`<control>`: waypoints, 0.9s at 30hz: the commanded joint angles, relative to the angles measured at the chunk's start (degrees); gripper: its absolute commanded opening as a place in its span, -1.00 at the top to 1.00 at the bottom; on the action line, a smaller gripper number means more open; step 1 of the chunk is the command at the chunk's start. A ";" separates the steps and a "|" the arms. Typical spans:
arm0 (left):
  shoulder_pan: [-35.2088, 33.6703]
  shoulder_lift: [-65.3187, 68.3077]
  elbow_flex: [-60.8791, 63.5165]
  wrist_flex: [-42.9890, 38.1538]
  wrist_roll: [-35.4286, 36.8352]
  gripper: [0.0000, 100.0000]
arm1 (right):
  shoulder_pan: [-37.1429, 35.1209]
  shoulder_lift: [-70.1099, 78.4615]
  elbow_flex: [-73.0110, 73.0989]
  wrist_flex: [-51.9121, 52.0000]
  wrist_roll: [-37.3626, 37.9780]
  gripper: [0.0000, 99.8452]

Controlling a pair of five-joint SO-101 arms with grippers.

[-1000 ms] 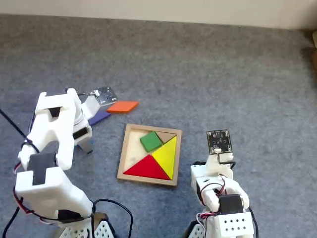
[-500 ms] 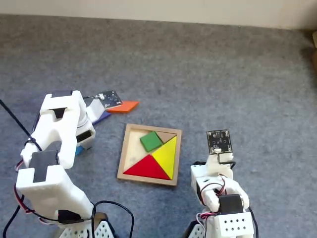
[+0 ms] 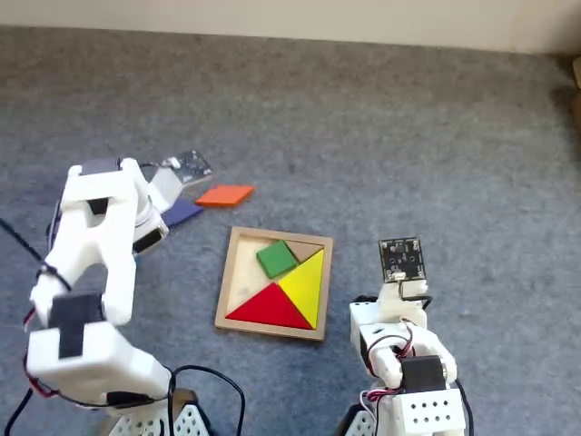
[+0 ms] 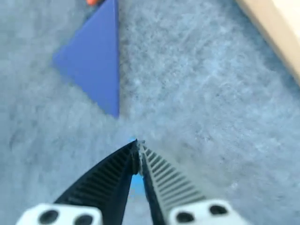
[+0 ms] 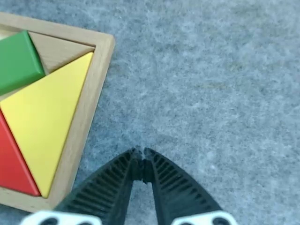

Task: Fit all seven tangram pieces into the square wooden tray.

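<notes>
Left pincer (image 4: 137, 143): pressed together, nothing in it, just above a light-blue piece (image 4: 137, 182). You get only a sliver of it between the fingers. In the high view this arm stands at the left of the frame.

Right pincer (image 5: 142, 152): pressed together, nothing in it, low over bare surface just right of the tray (image 5: 89, 112).

Tray (image 3: 223, 291) sits at centre frame. It holds a green square (image 3: 276, 258), a yellow triangle (image 3: 306, 283), a red triangle (image 3: 270, 307) and, in its upper right corner, a plain wood triangle. Bare wood shows along its left side.

Loose pieces: the dark-blue triangle (image 3: 182, 213) and the orange piece (image 3: 224, 194) lie up and left of the tray, near each other; the light-blue piece lies under the left pincer.

Key relation: in the high view the tray lies right of and slightly below your left pincer. The open left side faces that arm, so it is the nearer one for both the bare slot and the loose pieces. The dark-blue triangle's long edge runs slantwise, lower left to upper right.

Surface (image 3: 436, 136): grey, felt-like carpet. A pale wall (image 3: 290, 14) strip runs along the top edge.
</notes>
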 commanded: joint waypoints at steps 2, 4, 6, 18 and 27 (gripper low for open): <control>-2.42 -10.59 -2.33 2.29 9.49 0.64 | -0.40 -0.57 8.48 0.31 -0.26 0.96; -4.62 -13.14 -2.15 2.11 10.99 0.54 | -0.40 -0.57 8.48 0.31 -0.26 0.96; -6.81 -13.85 -2.15 2.20 10.90 0.54 | -0.40 -0.57 8.48 0.31 -0.26 0.96; -14.02 -3.74 3.12 -5.45 10.90 0.54 | -0.40 -0.57 8.48 0.31 -0.26 0.96; -11.30 3.74 3.30 -6.95 11.16 0.58 | -0.40 -0.57 8.48 0.31 -0.26 0.96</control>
